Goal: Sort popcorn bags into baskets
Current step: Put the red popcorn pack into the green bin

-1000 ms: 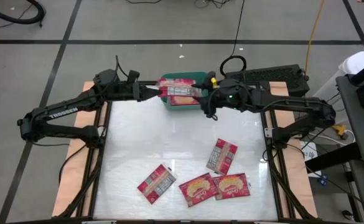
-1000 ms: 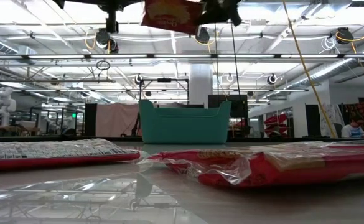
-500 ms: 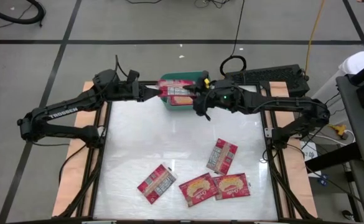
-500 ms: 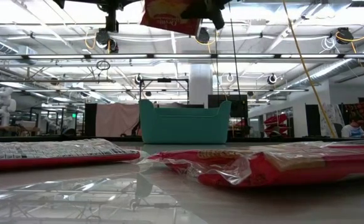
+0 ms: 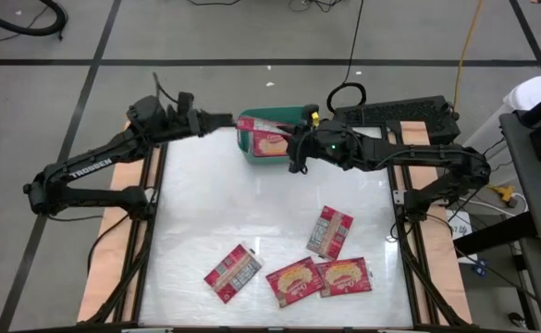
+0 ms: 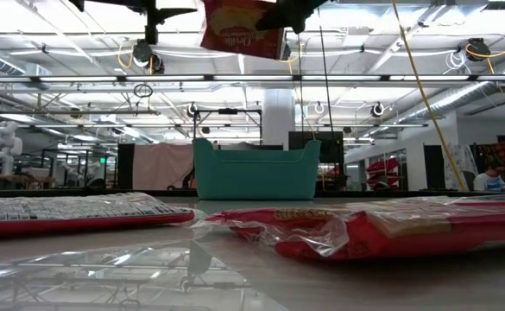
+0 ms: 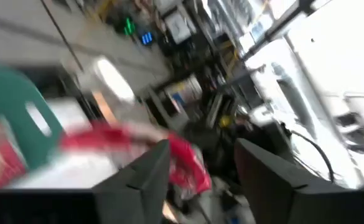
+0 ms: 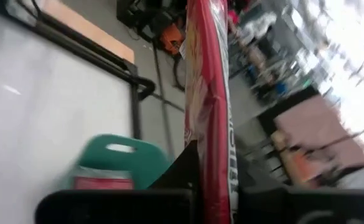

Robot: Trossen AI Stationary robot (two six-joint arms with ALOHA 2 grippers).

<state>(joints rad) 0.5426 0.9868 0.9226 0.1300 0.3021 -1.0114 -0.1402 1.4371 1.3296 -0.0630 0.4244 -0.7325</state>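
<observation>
The held popcorn bag [image 5: 272, 141] is a flat red packet showing its printed back upward, and it hangs over the teal basket [image 5: 244, 145] at the far edge of the desk [image 5: 215, 213]. The right pincer [image 5: 295, 151] pinches it at its right end. From above, the bag's long axis runs across the desk, left to right. The low view adds what the overhead one cannot: the bag [image 6: 242, 28] hangs well above the basket [image 6: 255, 169] (face toward the camera). The right wrist view sees it edge-on, a thin red strip [image 8: 211, 87] clamped between the fingers, with another bag [image 8: 102, 182] lying in the basket [image 8: 144, 160]. The left pincer [image 5: 224, 120] sits just left of the basket, spread and empty. Four more bags lie flat near the front: two picture-up [image 5: 293, 280] [image 5: 345, 276], two print-side up [image 5: 329, 231] [image 5: 234, 272].
</observation>
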